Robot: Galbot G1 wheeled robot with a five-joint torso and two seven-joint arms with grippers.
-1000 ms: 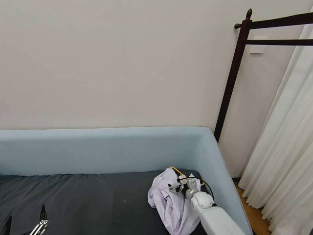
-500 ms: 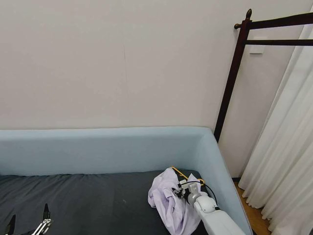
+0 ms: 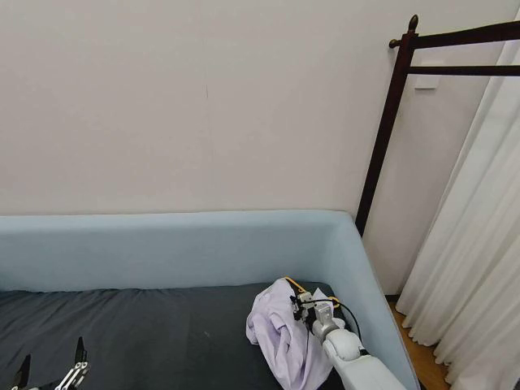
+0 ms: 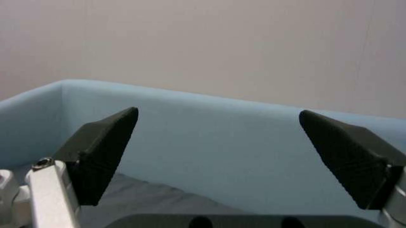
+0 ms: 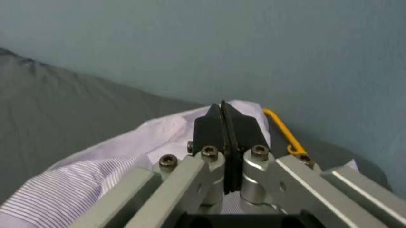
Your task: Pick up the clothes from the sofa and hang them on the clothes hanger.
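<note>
looking down from the head, the right gripper (image 3: 301, 301) rests on a crumpled lilac shirt (image 3: 272, 329) at the right end of the sofa (image 3: 162, 244), the clothes rack (image 3: 388, 122) just beyond. the left gripper (image 3: 51, 367) hangs low, well apart. left wrist: jaws wide open. right wrist: jaws pressed together at the shirt's top fold. grasping seems in hand; lifting calls for cloth truly pinched, which i cannot tell.

The shirt (image 3: 280, 337), lower middle: thin crumpled cloth, finely striped; sofa (image 3: 162, 248) back smooth matt cloth, seat darker cloth; rack (image 3: 386, 122), upper right, dark glossy wood; curtain (image 3: 479, 244) sheer cloth; right gripper (image 5: 223, 107) brushed metal, matt black fingers (image 5: 209, 128).
</note>
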